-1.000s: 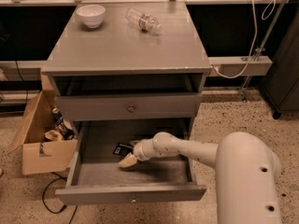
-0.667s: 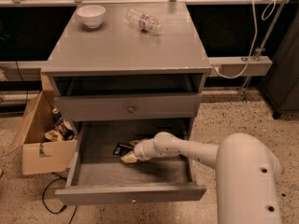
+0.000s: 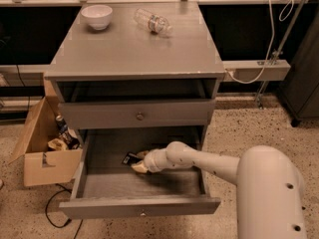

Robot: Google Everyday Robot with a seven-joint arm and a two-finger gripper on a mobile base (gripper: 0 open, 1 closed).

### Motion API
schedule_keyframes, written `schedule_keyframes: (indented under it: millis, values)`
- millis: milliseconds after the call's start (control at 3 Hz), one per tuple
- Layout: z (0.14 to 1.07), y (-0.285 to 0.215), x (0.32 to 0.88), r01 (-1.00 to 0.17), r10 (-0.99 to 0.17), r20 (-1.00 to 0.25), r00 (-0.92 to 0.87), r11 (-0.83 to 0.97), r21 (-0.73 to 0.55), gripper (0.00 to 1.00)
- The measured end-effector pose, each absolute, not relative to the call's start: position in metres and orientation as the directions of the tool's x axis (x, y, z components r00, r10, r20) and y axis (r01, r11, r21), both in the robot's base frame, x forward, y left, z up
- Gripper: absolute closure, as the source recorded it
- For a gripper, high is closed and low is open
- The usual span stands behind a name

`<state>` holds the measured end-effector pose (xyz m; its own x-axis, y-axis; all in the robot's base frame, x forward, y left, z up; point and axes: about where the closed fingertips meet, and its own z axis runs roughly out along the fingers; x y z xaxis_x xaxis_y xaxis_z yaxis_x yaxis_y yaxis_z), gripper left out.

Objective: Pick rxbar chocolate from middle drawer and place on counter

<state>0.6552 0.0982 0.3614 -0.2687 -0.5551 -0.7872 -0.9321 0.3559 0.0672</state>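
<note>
The middle drawer (image 3: pixel 139 206) is pulled open at the bottom of the grey cabinet. The rxbar chocolate (image 3: pixel 130 159), a small black bar with a white patch, lies on the drawer floor toward the back middle. My white arm reaches in from the right, and my gripper (image 3: pixel 139 164) is down inside the drawer right at the bar's right end, touching or nearly touching it. The counter (image 3: pixel 134 49) is the flat grey cabinet top above.
A white bowl (image 3: pixel 96 16) and a clear plastic bottle (image 3: pixel 152 21) lying on its side are at the back of the counter. The knobbed drawer front (image 3: pixel 139 115) above is closed. An open cardboard box (image 3: pixel 42 151) of clutter stands on the floor at left.
The gripper has stayed at the bar, with at most a slight shift toward it. The bar lies in the same spot.
</note>
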Motion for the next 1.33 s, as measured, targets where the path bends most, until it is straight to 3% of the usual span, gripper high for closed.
schedule_keyframes:
  millis: [333, 667, 1333]
  values:
    - [0.417, 0.073, 0.644, -0.923, -0.538, -0.823, -0.179, 0.382, -0.049, 1.0]
    - [0.505, 0.007, 0.599, -0.871, -0.537, -0.837, -0.106, 0.456, -0.183, 1.0]
    - [0.556, -0.058, 0.562, -0.814, -0.546, -0.832, -0.097, 0.525, -0.25, 1.0]
